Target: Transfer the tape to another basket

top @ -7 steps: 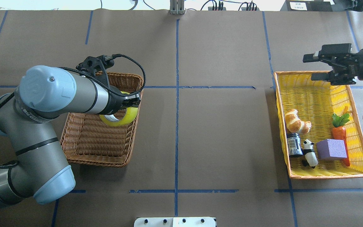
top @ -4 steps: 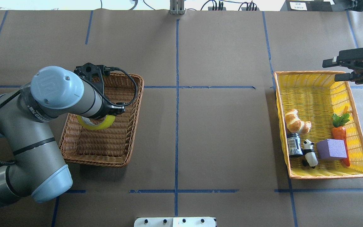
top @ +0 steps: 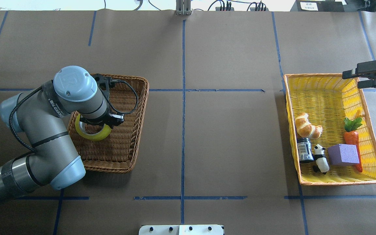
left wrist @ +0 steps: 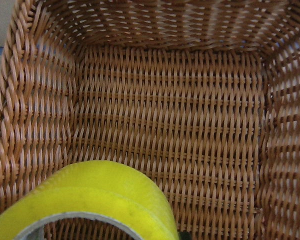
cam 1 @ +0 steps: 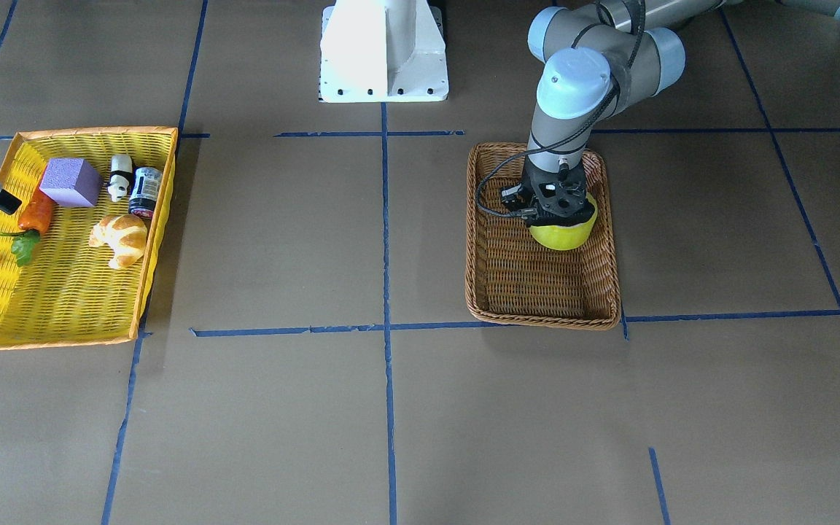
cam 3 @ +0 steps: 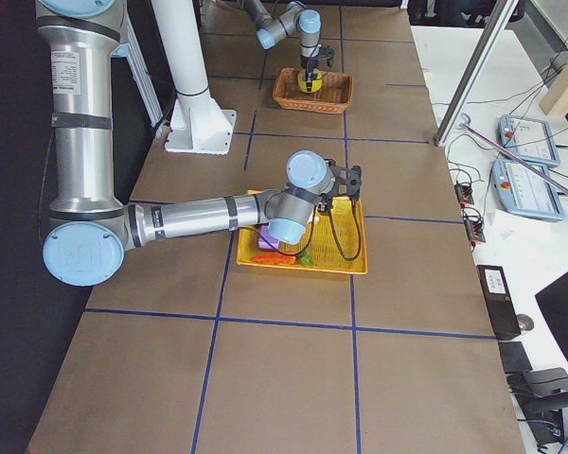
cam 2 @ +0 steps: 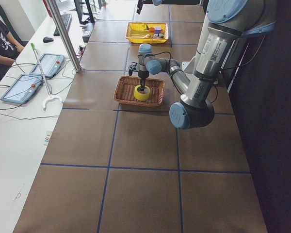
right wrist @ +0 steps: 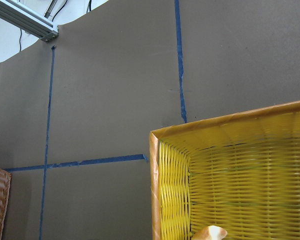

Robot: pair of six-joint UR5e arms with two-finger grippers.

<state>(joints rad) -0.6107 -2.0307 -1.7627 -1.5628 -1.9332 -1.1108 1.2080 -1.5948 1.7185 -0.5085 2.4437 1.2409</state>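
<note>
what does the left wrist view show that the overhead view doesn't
Only the left wrist view: the weave of the wicker basket's floor and inner walls up close, with the tape at the bottom edge.
Only the overhead view: the left arm above the tape, the open right pincer, and the yellow basket holding a croissant, can, panda, purple block and carrot.
Both: the tape over the wicker basket.

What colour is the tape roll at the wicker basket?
Bright yellow tape, with a pale grey-white inner rim. It shows best in the left wrist view.
</note>
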